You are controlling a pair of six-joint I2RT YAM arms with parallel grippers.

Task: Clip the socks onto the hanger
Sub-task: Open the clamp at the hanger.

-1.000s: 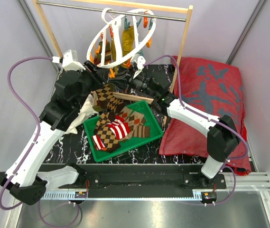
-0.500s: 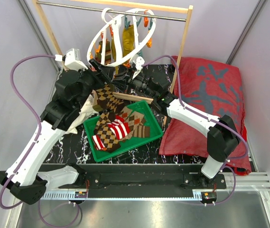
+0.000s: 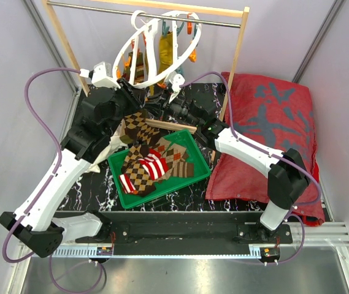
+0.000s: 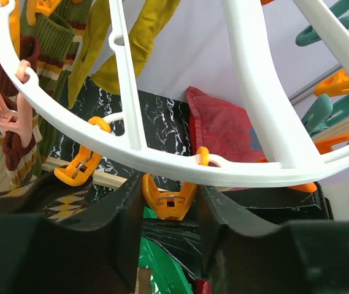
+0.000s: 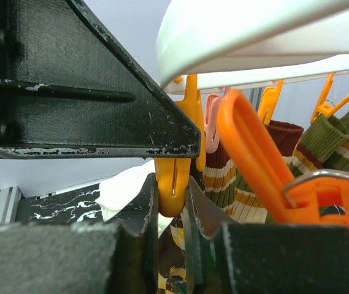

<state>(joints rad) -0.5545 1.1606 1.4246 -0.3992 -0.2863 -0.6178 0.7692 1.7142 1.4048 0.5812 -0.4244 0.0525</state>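
Argyle and striped socks (image 3: pixel 149 166) wait in the green tray (image 3: pixel 202 160) below the tilted hanger (image 3: pixel 153 61), several already pegged; the right gripper (image 5: pixel 171 202) pinches an orange clip (image 5: pixel 173 177), seemingly to open it, while the left gripper (image 4: pixel 169 214) brackets a rim clip (image 4: pixel 168 201), grip unclear

A green plastic tray (image 3: pixel 200 156) sits on the black marbled bench (image 3: pixel 100 184). A grey-printed red cushion (image 3: pixel 266 135) lies beside it.
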